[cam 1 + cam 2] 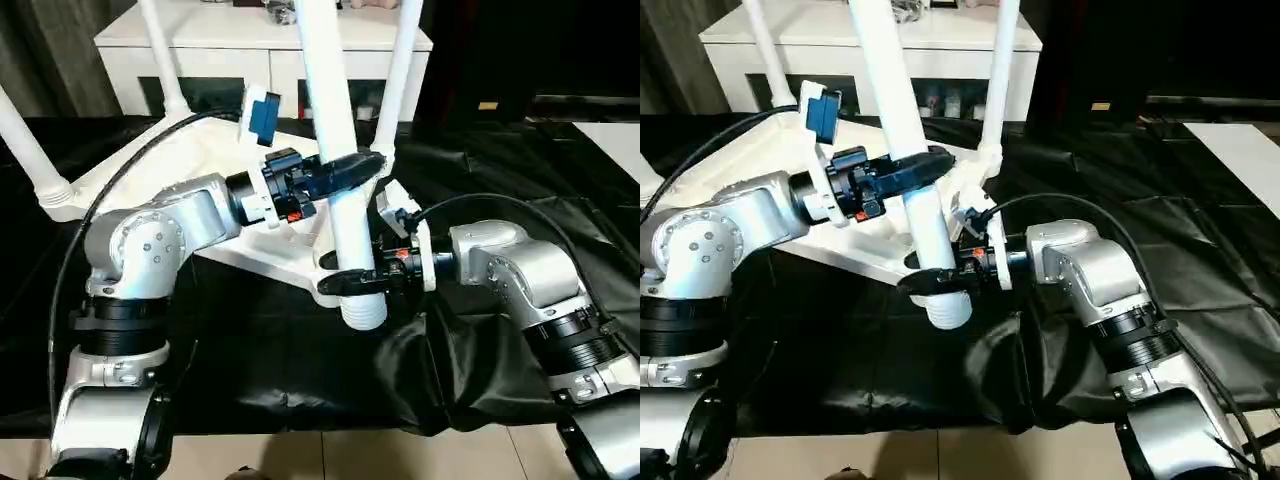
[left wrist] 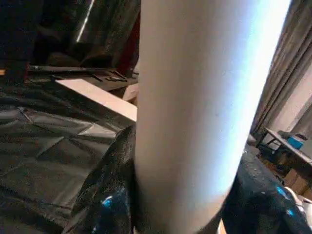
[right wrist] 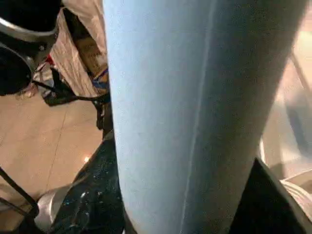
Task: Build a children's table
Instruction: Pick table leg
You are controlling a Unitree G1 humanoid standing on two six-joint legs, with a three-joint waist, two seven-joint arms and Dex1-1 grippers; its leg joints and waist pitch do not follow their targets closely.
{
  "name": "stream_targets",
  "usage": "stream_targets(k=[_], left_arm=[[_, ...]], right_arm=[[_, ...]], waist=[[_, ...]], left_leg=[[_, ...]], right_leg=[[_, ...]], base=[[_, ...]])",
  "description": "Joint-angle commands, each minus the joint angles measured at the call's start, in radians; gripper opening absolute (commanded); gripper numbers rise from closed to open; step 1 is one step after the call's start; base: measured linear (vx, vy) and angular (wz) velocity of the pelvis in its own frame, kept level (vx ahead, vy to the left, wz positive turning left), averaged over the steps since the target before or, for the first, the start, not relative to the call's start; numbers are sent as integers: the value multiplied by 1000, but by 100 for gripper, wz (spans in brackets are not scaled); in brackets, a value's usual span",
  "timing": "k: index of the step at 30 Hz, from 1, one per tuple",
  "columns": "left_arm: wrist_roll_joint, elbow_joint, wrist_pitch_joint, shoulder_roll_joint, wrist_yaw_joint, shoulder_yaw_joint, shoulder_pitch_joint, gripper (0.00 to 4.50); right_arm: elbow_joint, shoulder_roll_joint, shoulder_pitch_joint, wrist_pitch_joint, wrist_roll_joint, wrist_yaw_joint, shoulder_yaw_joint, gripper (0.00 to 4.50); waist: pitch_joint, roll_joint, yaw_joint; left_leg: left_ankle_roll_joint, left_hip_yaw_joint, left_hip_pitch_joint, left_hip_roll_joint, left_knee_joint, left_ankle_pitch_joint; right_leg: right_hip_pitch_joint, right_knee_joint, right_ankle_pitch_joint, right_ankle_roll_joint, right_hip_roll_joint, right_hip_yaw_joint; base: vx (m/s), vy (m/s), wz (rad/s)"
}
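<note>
The white tabletop (image 1: pixel 165 160) lies upside down on a black cloth, with three white tube legs standing up from its corner sockets: one at the left (image 1: pixel 30 150), two at the back (image 1: pixel 160 50) (image 1: pixel 400 70). A fourth leg (image 1: pixel 330 110) is held nearly upright by both grippers at the tabletop's near corner (image 1: pixel 325 290). My left gripper (image 1: pixel 345 170) is shut around the leg's middle. My right gripper (image 1: pixel 352 280) is shut on it lower down, just above its threaded end (image 1: pixel 362 312), which hangs free in front of the corner. Black fingers (image 2: pixel 107 195) flank the leg (image 2: pixel 195 97) in the left wrist view.
A white cabinet (image 1: pixel 230 55) stands right behind the tabletop. The black cloth (image 1: pixel 250 370) covers the work table around it and bunches up under my right forearm (image 1: pixel 520 270). Tiled floor (image 1: pixel 400 455) shows along the near edge, a pale board (image 1: pixel 612 135) at the far right.
</note>
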Motion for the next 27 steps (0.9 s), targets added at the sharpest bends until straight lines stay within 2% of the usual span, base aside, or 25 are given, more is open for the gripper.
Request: stream_targets(k=[1,5,18,25,27], left_arm=[[0,-29,14,8,-33,-36,-12,185],[13,-46,11,31,-64,-69,-12,183],[35,-39,-17,51,-103,-118,-29,182],[50,-18,-33,56,-112,-127,-43,180],[51,-11,-36,60,-121,-130,-47,180]], right_arm=[[3,-9,-13,15,12,-20,-37,283],[-2,-28,-19,8,9,-3,-33,310],[-31,-66,-29,56,35,75,-21,311],[-39,-80,-23,60,26,97,7,311],[-39,-95,-17,51,5,110,31,311]], waist=[[-77,-8,0],[-77,-8,0],[-77,-11,0],[-77,-11,1],[-78,-11,2]], left_leg=[[3,-2,17,20,-70,-207],[-1,-2,18,21,-71,-212],[7,-1,16,20,-68,-196],[5,0,17,20,-67,-196],[5,0,17,19,-66,-193]], right_leg=[[55,-62,-240,-210,-36,25],[55,-62,-243,-208,-37,25],[57,-62,-239,-214,-37,25],[57,-62,-236,-216,-37,26],[57,-61,-235,-216,-36,25]], base=[[0,0,0],[0,0,0],[0,0,0],[0,0,0],[0,0,0]])
